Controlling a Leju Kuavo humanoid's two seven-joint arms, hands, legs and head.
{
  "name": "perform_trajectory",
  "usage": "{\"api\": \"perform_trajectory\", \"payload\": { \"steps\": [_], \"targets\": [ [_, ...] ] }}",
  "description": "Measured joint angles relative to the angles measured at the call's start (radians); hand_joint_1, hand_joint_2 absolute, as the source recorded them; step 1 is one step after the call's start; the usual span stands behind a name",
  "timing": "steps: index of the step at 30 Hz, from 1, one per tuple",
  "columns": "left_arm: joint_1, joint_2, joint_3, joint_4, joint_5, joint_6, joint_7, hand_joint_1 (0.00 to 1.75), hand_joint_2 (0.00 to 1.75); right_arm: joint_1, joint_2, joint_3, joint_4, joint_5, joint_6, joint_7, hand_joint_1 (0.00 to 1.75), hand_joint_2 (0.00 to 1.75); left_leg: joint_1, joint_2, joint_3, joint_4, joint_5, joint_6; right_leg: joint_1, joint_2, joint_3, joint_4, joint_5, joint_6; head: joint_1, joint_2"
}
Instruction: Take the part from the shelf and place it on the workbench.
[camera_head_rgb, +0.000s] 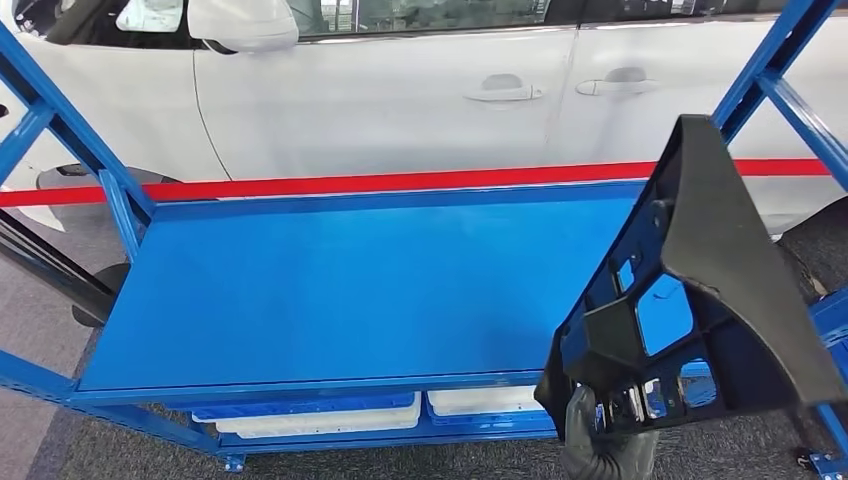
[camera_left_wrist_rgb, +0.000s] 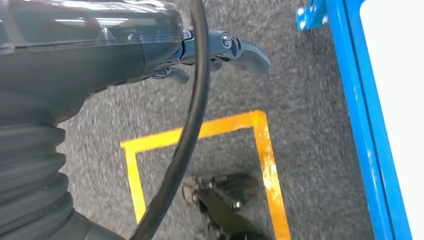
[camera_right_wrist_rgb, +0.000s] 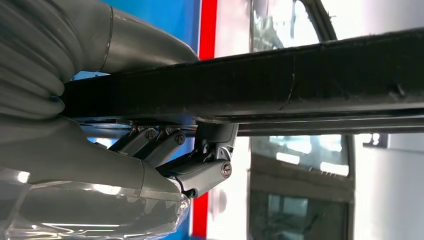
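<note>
Upright, the black part (camera_head_rgb: 700, 290) rises above the right hand (camera_head_rgb: 607, 445) gripping its lower end.

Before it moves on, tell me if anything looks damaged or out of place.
Nothing stands out. The right hand grips the black part by its lower end, tilted above the blue shelf. The left hand hangs empty over the floor's yellow tape.

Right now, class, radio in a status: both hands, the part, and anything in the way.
Right hand grips black part, raised over blue shelf. Left hand hangs over the floor, holding nothing. Shelf surface ahead bare.
</note>
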Motion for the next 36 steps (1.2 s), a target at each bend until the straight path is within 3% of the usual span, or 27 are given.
{"api": "perform_trajectory", "payload": {
  "steps": [2,5,6,7,8,10,12,15,16,18,20,21,22,23,25,27,30,32,35,36],
  "targets": [
    [0.002,-0.003,0.007,0.0,0.005,-0.001,-0.001,0.0,1.75,0.023,0.017,-0.023,-0.024,-0.002,0.021,-0.002,1.75,1.75,0.003,0.0,-0.02,0.05,-0.037,-0.009,-0.002,-0.002,0.001,-0.005,0.005,-0.014,0.0,0.0],
    [0.003,-0.004,0.018,0.0,0.012,-0.003,-0.002,0.0,1.75,0.051,0.039,-0.054,-0.05,0.0,0.058,-0.003,1.75,1.75,0.004,0.0,-0.096,0.232,-0.137,-0.015,0.003,-0.005,-0.002,-0.004,0.008,-0.023,0.0,0.0],
    [0.004,-0.004,0.022,0.0,0.013,-0.005,-0.002,0.0,1.75,0.061,0.045,-0.063,-0.055,0.002,0.069,-0.003,1.75,1.75,0.004,0.0,-0.11,0.268,-0.149,-0.014,0.007,-0.005,-0.002,-0.003,0.009,-0.023,0.0,0.0],
    [0.005,-0.004,0.026,0.0,0.014,-0.006,-0.002,0.0,1.75,0.069,0.051,-0.072,-0.059,0.003,0.081,-0.003,1.75,1.75,0.003,0.0,-0.107,0.269,-0.141,-0.012,0.01,-0.005,-0.003,-0.002,0.009,-0.024,0.0,0.0],
    [0.006,-0.005,0.03,0.0,0.016,-0.008,-0.001,0.0,1.75,0.076,0.057,-0.079,-0.062,0.004,0.093,-0.003,1.75,1.75,0.002,0.0,-0.085,0.232,-0.117,-0.007,0.013,-0.004,-0.003,-0.002,0.009,-0.024,0.0,0.0],
    [0.006,-0.005,0.033,-0.001,0.017,-0.009,0.001,0.0,1.75,0.086,0.069,-0.09,-0.066,0.004,0.119,-0.003,1.75,1.75,-0.006,0.001,-0.012,0.096,-0.056,0.011,0.018,-0.003,-0.002,0.0,0.01,-0.024,0.0,0.0],
    [0.005,-0.006,0.036,-0.002,0.017,-0.01,0.006,0.0,1.75,0.092,0.081,-0.101,-0.069,0.004,0.143,-0.003,1.75,1.75,-0.015,0.002,0.03,0.009,-0.025,0.025,0.02,-0.003,-0.003,0.002,0.013,-0.019,0.0,0.0],
    [0.008,-0.008,0.04,-0.002,0.017,-0.011,0.012,0.0,1.75,0.098,0.097,-0.118,-0.07,0.004,0.169,-0.003,1.75,1.75,-0.016,0.005,0.027,-0.008,-0.009,0.035,0.017,-0.005,-0.006,0.003,0.019,-0.003,0.0,0.0],
    [0.009,-0.009,0.041,-0.002,0.017,-0.011,0.014,0.0,1.75,0.101,0.101,-0.124,-0.072,0.004,0.177,-0.003,1.75,1.75,-0.014,0.007,0.026,-0.014,-0.001,0.041,0.017,-0.005,-0.01,0.011,0.008,0.003,0.0,0.0],
    [0.009,-0.013,0.046,-0.002,0.015,-0.011,0.019,0.0,1.75,0.105,0.108,-0.138,-0.076,0.005,0.193,-0.003,1.75,1.75,-0.008,0.011,0.015,-0.022,0.017,0.051,0.015,-0.003,-0.034,0.076,-0.058,0.013,0.0,0.0],
    [0.008,-0.014,0.052,-0.002,0.013,-0.01,0.024,0.0,1.75,0.108,0.112,-0.153,-0.077,0.006,0.203,-0.003,1.75,1.75,-0.01,0.013,-0.005,-0.019,0.029,0.055,0.01,-0.002,-0.073,0.196,-0.144,0.021,0.0,0.0],
    [0.009,-0.014,0.054,-0.002,0.012,-0.009,0.026,0.0,1.75,0.11,0.113,-0.159,-0.077,0.006,0.204,-0.003,1.75,1.75,-0.01,0.014,-0.016,-0.016,0.035,0.054,0.007,-0.002,-0.083,0.243,-0.166,0.025,0.0,0.0],
    [0.009,-0.015,0.056,-0.002,0.011,-0.008,0.028,0.0,1.75,0.111,0.114,-0.163,-0.077,0.006,0.205,-0.003,1.75,1.75,-0.01,0.015,-0.028,-0.013,0.041,0.052,0.003,-0.002,-0.076,0.258,-0.166,0.028,0.0,0.0],
    [0.009,-0.015,0.056,-0.002,0.011,-0.007,0.029,0.0,1.75,0.113,0.115,-0.168,-0.077,0.006,0.205,-0.003,1.75,1.75,-0.009,0.015,-0.039,-0.008,0.046,0.05,0.0,-0.003,-0.05,0.235,-0.146,0.03,0.0,0.0],
    [0.009,-0.017,0.057,-0.002,0.01,-0.006,0.031,0.0,1.75,0.113,0.117,-0.174,-0.077,0.006,0.208,-0.003,1.75,1.75,-0.007,0.014,-0.059,0.004,0.054,0.043,-0.006,-0.003,0.039,0.107,-0.1,0.033,0.0,0.0],
    [0.009,-0.018,0.059,-0.002,0.01,-0.004,0.031,0.0,1.75,0.116,0.12,-0.181,-0.077,0.006,0.215,-0.003,1.75,1.75,-0.008,0.013,-0.07,0.015,0.062,0.031,-0.003,0.0,0.099,0.007,-0.079,0.026,0.0,0.0],
    [0.011,-0.019,0.063,-0.003,0.008,-0.002,0.032,0.0,1.75,0.123,0.124,-0.19,-0.075,0.006,0.224,-0.003,1.75,1.75,-0.008,0.011,-0.077,0.016,0.08,0.01,0.002,0.002,0.095,-0.013,-0.065,0.005,0.0,0.0],
    [0.014,-0.02,0.065,-0.003,0.008,-0.002,0.033,0.0,1.75,0.124,0.128,-0.196,-0.074,0.006,0.229,-0.003,1.75,1.75,-0.004,0.009,-0.092,0.04,0.046,-0.001,0.0,-0.001,0.076,-0.016,-0.045,-0.013,0.0,0.0],
    [0.016,-0.022,0.067,-0.003,0.007,-0.003,0.035,0.0,1.75,0.127,0.133,-0.206,-0.07,0.006,0.238,-0.003,1.75,1.75,-0.001,0.008,-0.134,0.194,-0.097,-0.01,0.003,-0.004,0.035,-0.016,-0.013,-0.028,0.0,0.0],
    [0.016,-0.022,0.069,-0.003,0.007,-0.003,0.036,0.0,1.75,0.128,0.133,-0.21,-0.067,0.006,0.239,-0.003,1.75,1.75,-0.001,0.008,-0.142,0.252,-0.126,-0.011,0.006,-0.004,0.019,-0.015,-0.001,-0.028,0.0,0.0]
  ]
}}
